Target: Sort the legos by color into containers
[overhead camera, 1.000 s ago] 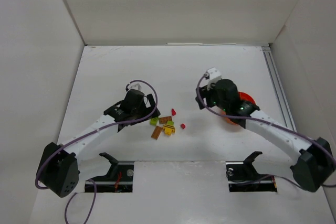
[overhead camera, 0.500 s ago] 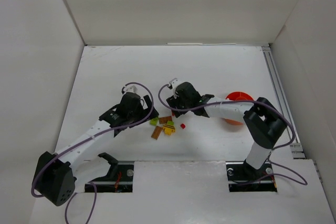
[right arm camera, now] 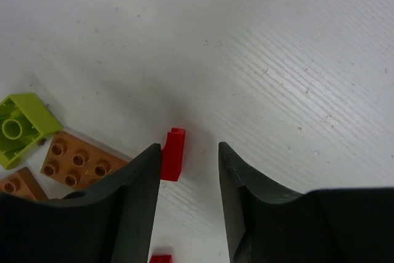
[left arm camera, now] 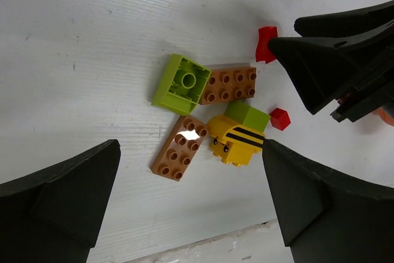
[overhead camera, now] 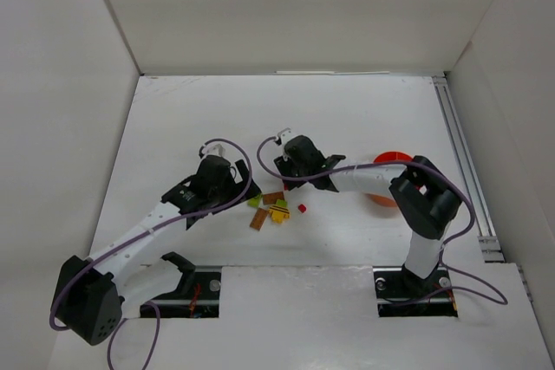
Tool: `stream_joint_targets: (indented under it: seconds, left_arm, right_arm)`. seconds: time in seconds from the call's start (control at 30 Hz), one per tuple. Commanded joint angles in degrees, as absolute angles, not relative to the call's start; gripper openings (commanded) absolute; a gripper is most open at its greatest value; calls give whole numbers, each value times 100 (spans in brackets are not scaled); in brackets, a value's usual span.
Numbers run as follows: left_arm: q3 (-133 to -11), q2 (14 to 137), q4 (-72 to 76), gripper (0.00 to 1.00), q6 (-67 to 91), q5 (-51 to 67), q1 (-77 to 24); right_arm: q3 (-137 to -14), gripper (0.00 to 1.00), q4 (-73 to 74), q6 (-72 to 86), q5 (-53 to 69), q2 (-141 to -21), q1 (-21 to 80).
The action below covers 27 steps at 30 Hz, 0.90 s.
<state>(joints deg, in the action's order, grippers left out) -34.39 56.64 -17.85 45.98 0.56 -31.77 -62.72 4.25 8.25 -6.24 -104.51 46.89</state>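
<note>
The red brick [right arm camera: 173, 154] lies on the white table [right arm camera: 277, 60], between the fingers of my right claw [right arm camera: 189, 147]. It sits close against the finger on the left of my wrist view. I cannot tell whether they touch. A clear gap separates it from the other finger. So my right claw is part-way open, its jaws astride the brick, and it has hold of nothing.

Just beside that brick lies the rest of the heap. A lime brick [left arm camera: 181, 83], hollow side up, touches a brown plate [left arm camera: 231, 84]. A second brown plate [left arm camera: 180, 155] lies at an angle below them. Against it rests a yellow piece [left arm camera: 237, 143] with black stripes, and a green brick [left arm camera: 246, 114] sits against the far side of that. A small red piece [left arm camera: 279, 119] lies alone, just beside the yellow one.

My left claw [left arm camera: 191, 152] hangs over this heap with its jaws spread wide and nothing in them.

The orange-red bowl [overhead camera: 395, 159] stands well apart from the heap, toward my right side. My right arm [overhead camera: 368, 181] hides part of it, and I cannot make out its compartments.
</note>
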Motion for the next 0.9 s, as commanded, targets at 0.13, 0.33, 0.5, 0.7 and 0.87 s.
stream_joint_targets:
  seconds: [0.13,0.33,0.5,0.7,0.87]
  left_arm:
    - [-3340,5449,-1802,100,4685,9,-3155]
    - [-3287,5397,-1802,100,4685,9,-3155]
    - [-3287,5344,-1854,100,4685,9,-3155]
    - [-3287,5291,-1854,100,4685,9,-3155]
    - [-3287,5291,-1854,100,4685,9,-3155]
  right_arm:
    - [-6521,50,237,1116,-562,-10591,4931]
    - [-6574,42,237,1239,-624,-10644,5045]
    - [-6521,28,237,1371,-808,-10644,5045]
    - [-6407,22,465,1266,-923,-10521,5045]
    - [-6407,16,887,1266,-1414,-9740,5045]
